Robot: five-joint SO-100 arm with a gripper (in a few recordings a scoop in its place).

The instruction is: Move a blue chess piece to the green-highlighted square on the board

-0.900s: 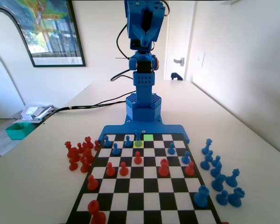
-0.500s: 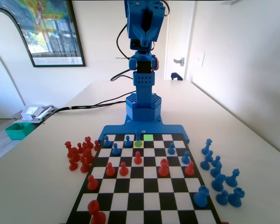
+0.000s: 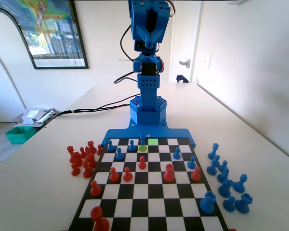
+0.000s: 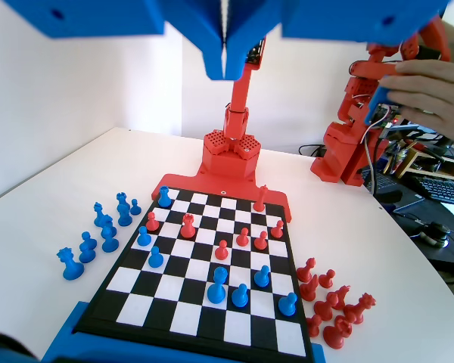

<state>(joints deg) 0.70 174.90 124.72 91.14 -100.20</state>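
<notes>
The slim blue chess piece point(image 3: 142, 141) stands upright on the yellow-green tinted square, one row from the board's far edge in the fixed view. The green-highlighted square point(image 3: 153, 142) lies just behind and to the right of it, with nothing on it. In the wrist view the same piece point(image 4: 218, 285) stands near the board's point(image 4: 183, 318) near edge. My gripper point(image 4: 225, 72) hangs high above the board, jaws pressed together with nothing between them. The blue arm point(image 3: 147, 57) stands folded upright at the board's point(image 3: 86, 195) far end.
Blue pawns point(image 3: 119, 154) and red pieces point(image 3: 169, 172) are scattered over the board. Several red pieces point(image 3: 82, 159) stand off the board at the left of the fixed view, several blue ones point(image 3: 226, 180) at the right. Cables point(image 3: 94, 108) and a green bin point(image 3: 19, 134) lie far left.
</notes>
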